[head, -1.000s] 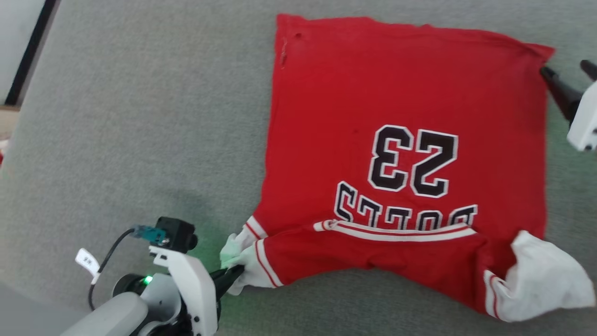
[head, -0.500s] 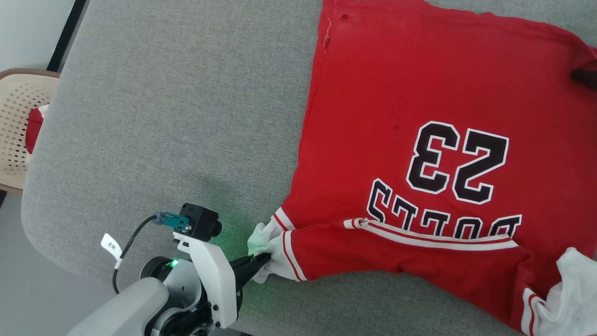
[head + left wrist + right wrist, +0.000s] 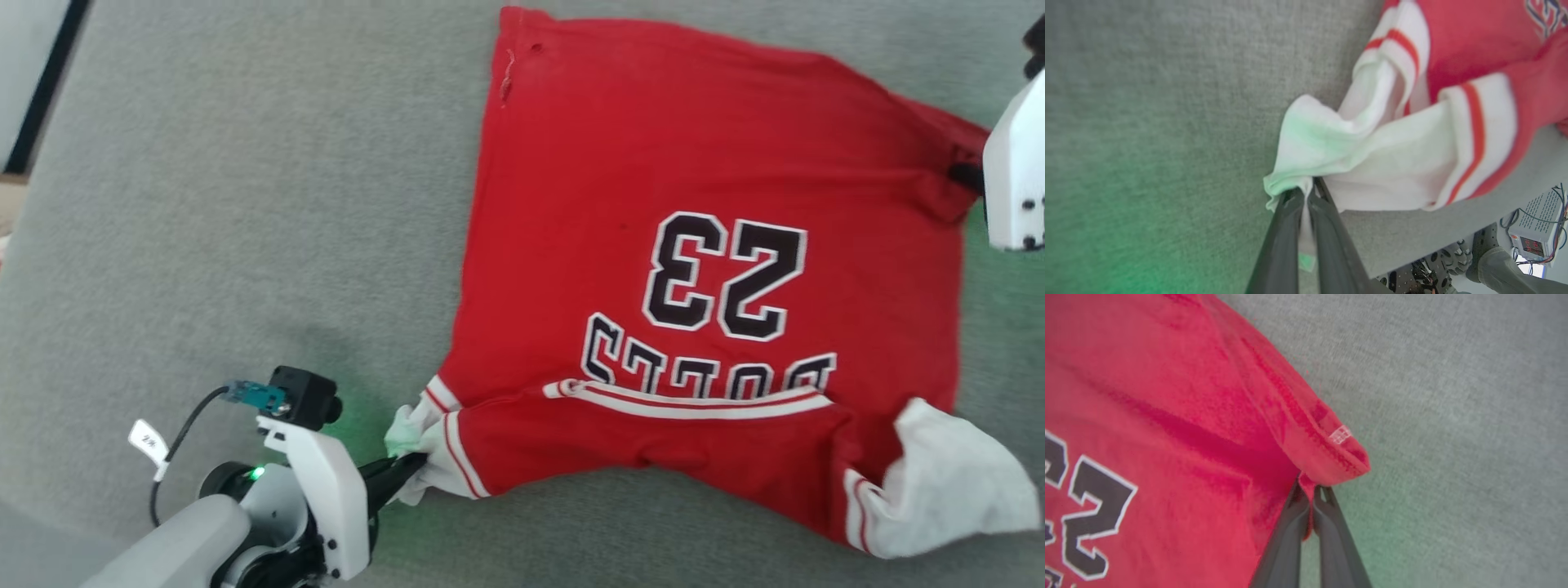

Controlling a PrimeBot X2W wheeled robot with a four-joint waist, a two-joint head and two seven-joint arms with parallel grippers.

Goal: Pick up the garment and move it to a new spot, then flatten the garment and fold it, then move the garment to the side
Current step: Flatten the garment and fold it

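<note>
The garment (image 3: 702, 188), a red jersey with a black-and-white "23" and white sleeves, lies spread on the grey surface (image 3: 245, 204), chest lettering toward me. My left gripper (image 3: 408, 469) at the lower left is shut on the garment's white left sleeve (image 3: 1372, 163), the cloth pinched between its fingertips. My right gripper (image 3: 967, 173) at the right edge is shut on the garment's red hem corner (image 3: 1331, 457), which bunches up around its dark fingers (image 3: 1327, 522). The other white sleeve (image 3: 947, 490) lies crumpled at the lower right.
The grey padded surface extends wide to the left of the garment. In the left wrist view, beyond the surface's near edge, a white box with wires (image 3: 1539, 232) stands on the floor.
The right gripper moved in from beside the hem corner and shut on it; the corner now puckers. The left gripper keeps its hold on the sleeve. The head camera swayed.
</note>
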